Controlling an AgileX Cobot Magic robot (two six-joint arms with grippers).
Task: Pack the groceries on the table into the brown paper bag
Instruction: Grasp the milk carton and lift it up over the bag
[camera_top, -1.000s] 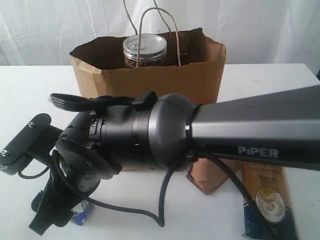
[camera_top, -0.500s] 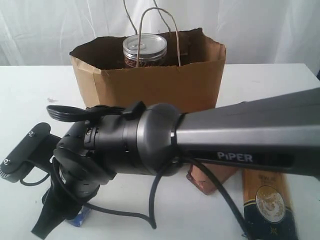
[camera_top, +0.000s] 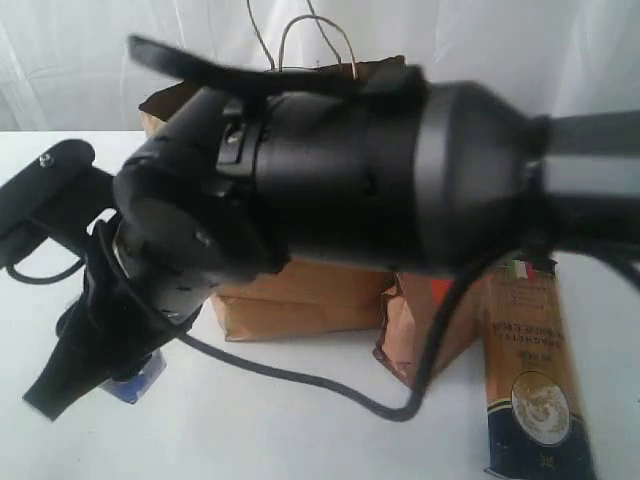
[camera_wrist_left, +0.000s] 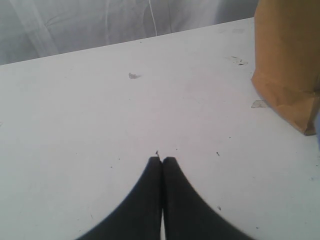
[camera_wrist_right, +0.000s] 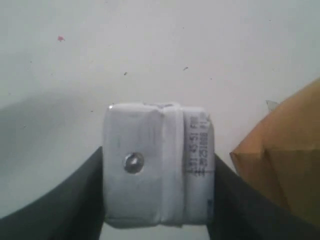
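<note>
My right gripper (camera_wrist_right: 158, 155) is shut on the small white-blue carton (camera_wrist_right: 150, 165), just above the white table (camera_wrist_right: 150, 50), with a corner of the brown paper bag (camera_wrist_right: 280, 165) close beside it. In the exterior view the right arm reaches across to the lower left, where the right gripper (camera_top: 95, 385) holds the carton (camera_top: 135, 385). The arm covers most of the bag (camera_top: 300, 300). The brown-orange pouch (camera_top: 420, 320) leans by the bag, and the spaghetti pack (camera_top: 530, 370) lies beside it. My left gripper (camera_wrist_left: 162, 159) is shut and empty over the bare table (camera_wrist_left: 100, 125). Jar, can and bottle are hidden.
The bag's cord handles (camera_top: 315, 40) rise above the arm, in front of a white curtain. A black cable (camera_top: 300, 380) loops below the right arm. The bag's bottom corner (camera_wrist_left: 287, 100) stands well apart from the left gripper.
The right arm has risen and swung closer to the exterior camera, lifting the carton a little. It now hides the jar that showed inside the bag.
</note>
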